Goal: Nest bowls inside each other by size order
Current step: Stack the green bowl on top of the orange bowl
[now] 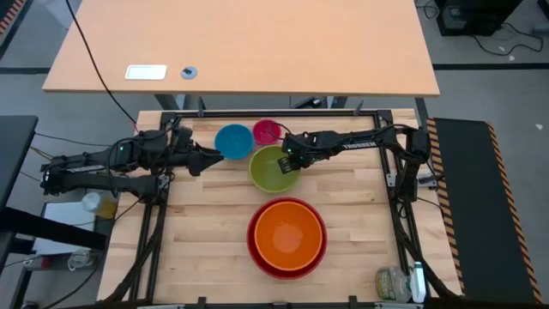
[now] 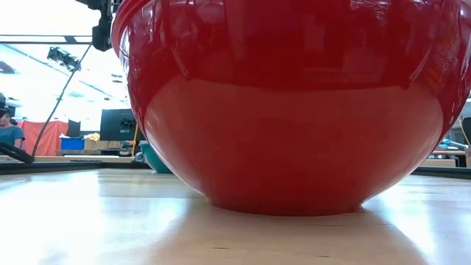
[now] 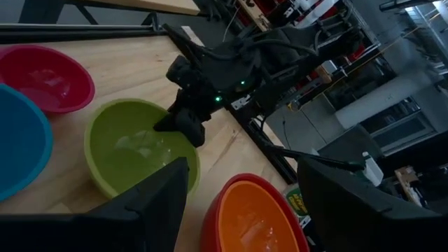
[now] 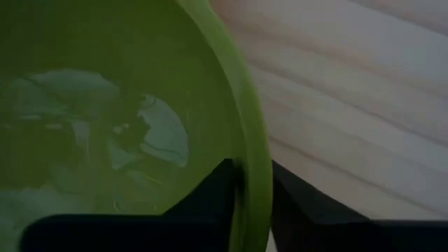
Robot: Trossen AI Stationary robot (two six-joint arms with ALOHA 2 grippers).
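The orange bowl (image 1: 287,233) sits nested in the red bowl (image 1: 257,249) at the table's near middle; the red bowl (image 2: 294,110) fills the low view. The lime green bowl (image 1: 270,172) stands upright behind them, with the blue bowl (image 1: 232,142) and the pink bowl (image 1: 267,131) at its far side. My right gripper (image 1: 292,160) is shut on the green bowl's rim. My left gripper (image 1: 202,160) is open and empty, just left of the blue bowl; the left wrist view (image 3: 245,210) shows the wide gap between its fingers. My right gripper holds the green bowl's rim (image 4: 256,175) at the bowl's far right side, one finger (image 4: 210,192) inside the bowl and one (image 4: 308,210) outside. The fingers slant down from the table's right side. The bowl stays upright and level.
The table's black frame rail (image 1: 274,112) runs along the far edge behind the bowls. A clear bottle (image 1: 396,283) lies at the near right corner. Bare wood lies left and right of the red bowl. A person (image 2: 9,132) shows far off in the low view.
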